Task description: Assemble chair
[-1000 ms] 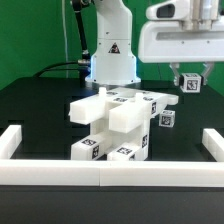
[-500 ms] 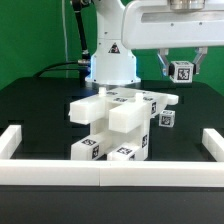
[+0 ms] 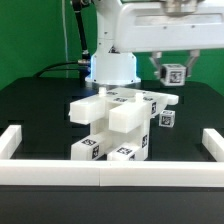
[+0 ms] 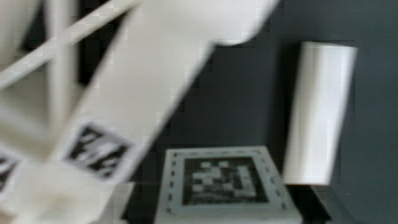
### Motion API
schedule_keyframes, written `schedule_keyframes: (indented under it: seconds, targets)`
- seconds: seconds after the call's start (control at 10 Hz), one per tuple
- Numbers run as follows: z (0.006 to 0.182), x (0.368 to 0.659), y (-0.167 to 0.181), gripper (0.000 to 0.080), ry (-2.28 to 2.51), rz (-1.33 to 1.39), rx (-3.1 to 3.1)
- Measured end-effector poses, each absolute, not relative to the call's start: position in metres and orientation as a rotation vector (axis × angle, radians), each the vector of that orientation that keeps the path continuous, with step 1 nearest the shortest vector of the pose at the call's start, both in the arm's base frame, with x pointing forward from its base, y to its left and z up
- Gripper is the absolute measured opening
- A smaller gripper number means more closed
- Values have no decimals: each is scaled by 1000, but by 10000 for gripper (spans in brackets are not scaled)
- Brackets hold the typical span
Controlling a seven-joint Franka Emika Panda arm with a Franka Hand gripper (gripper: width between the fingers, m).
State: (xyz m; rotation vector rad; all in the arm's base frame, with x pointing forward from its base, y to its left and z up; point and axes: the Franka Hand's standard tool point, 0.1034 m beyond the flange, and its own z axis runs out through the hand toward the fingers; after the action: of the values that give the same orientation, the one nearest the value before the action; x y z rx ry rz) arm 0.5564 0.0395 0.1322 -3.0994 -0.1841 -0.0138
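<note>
Since the earlier frames, the end effector (image 3: 173, 72) is seen shifted toward the exterior view's left and slightly higher in the frame. The small tagged cube (image 3: 173, 73) is carried along with it, and the parts on the tabletop are unchanged.

The chair (image 3: 115, 125) is found at the centre of the exterior view, standing on the black tabletop (image 3: 40, 110) as a partly joined white structure. A flat slab lies across its top, and blocky pieces are stacked beneath. Black-and-white tags are shown on the faces at its lower front. A second small cube (image 3: 167, 119), also tagged, is seen just beside the structure on the exterior view's right. Whether it touches the structure cannot be told.

The small tagged cube is held in the air in the upper right of the frame, above and behind the chair and well clear of the tabletop. The end effector is clamped on it, with fingers (image 3: 158, 69) at either side and the tag turned to the camera. In the wrist view the same cube (image 4: 217, 178) is shown with its tag up. The chair's white slabs are spread beyond it, and a loose white bar (image 4: 324, 110) lies apart on the dark surface.

A white border rail (image 3: 100, 172) is laid along the lower edge of the exterior view, with raised ends at lower left and lower right. The robot base (image 3: 112, 55) is seen at upper centre, behind the chair.
</note>
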Motion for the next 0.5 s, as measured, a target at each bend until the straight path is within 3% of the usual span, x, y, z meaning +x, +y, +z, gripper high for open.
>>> schedule_keyframes:
  seconds: [0.5]
  targets:
    - [138,569,24,281,-184,-7,-3101]
